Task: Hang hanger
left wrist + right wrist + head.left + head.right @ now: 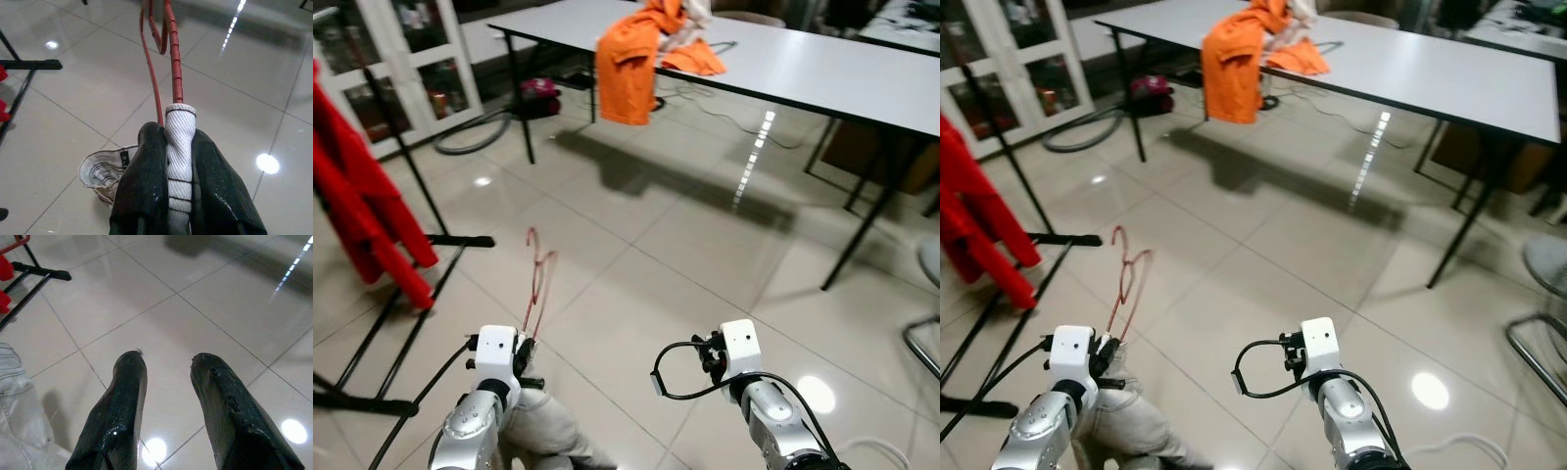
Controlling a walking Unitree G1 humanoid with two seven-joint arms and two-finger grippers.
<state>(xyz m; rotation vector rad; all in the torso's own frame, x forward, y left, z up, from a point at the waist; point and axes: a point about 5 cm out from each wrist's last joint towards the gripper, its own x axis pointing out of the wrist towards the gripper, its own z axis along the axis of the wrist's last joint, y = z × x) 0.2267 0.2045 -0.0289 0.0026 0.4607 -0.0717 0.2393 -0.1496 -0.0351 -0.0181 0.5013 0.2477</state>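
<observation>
I am seeing the red hanger sticking up and forward out of the left gripper, held low over the tiled floor in front of the robot; its thin red wire is rising from a white fabric-wrapped end, and the two black fingers are pressing in on that wrapped part from both sides. Pale grey clothing is hanging beneath the left arm, and the left wrist view is showing a white shoe on the tiles just below the gripper. The right gripper is hovering over bare floor to the right, fingers apart and holding nothing. Off to the robot's left, a black clothes rack is standing with red garments draped on it, well apart from the hanger. Farther ahead, a long white table is carrying orange clothing, part of it hanging over the near edge.
</observation>
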